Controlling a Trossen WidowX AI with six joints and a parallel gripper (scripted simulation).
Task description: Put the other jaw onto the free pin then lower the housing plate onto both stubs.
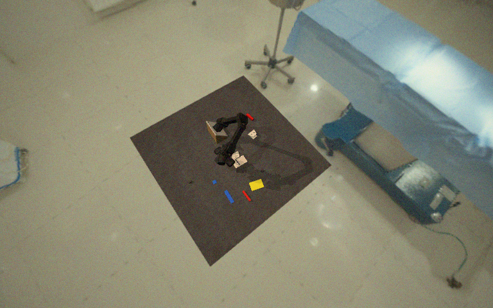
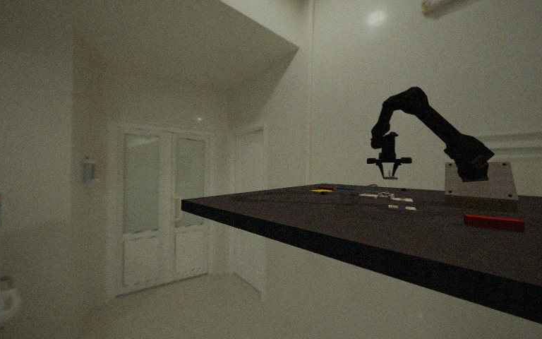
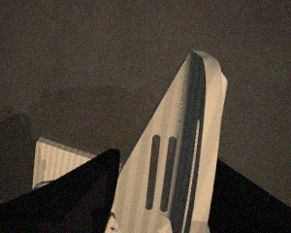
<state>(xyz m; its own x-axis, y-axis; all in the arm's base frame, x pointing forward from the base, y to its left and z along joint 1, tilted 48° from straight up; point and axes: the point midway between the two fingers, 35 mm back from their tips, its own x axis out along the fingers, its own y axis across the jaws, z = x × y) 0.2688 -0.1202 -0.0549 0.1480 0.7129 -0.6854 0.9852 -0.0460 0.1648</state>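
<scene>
My gripper (image 2: 389, 175) (image 3: 163, 163) is shut on a pale, tapered jaw with two long slots and a dark strip. The jaw (image 2: 390, 178) (image 3: 136, 189) hangs above the table, beside and above the base assembly. The pale base assembly (image 1: 240, 162) (image 2: 368, 195) lies on the table; its edge (image 3: 50, 162) also shows at the left of the wrist view. The mounted jaw, free pin and gear teeth are too small or hidden to tell. A small pale plate (image 1: 253, 133) (image 2: 401, 207), which looks like the housing plate, lies apart, nearer the red block.
A red block (image 1: 250, 117) (image 2: 494, 223) lies near the arm base (image 1: 217, 133) (image 2: 479, 185). A yellow block (image 1: 256, 185) (image 2: 321, 191), a red bar (image 1: 246, 196), a blue bar (image 1: 228, 196) and a small blue square (image 1: 214, 181) lie beyond the base assembly.
</scene>
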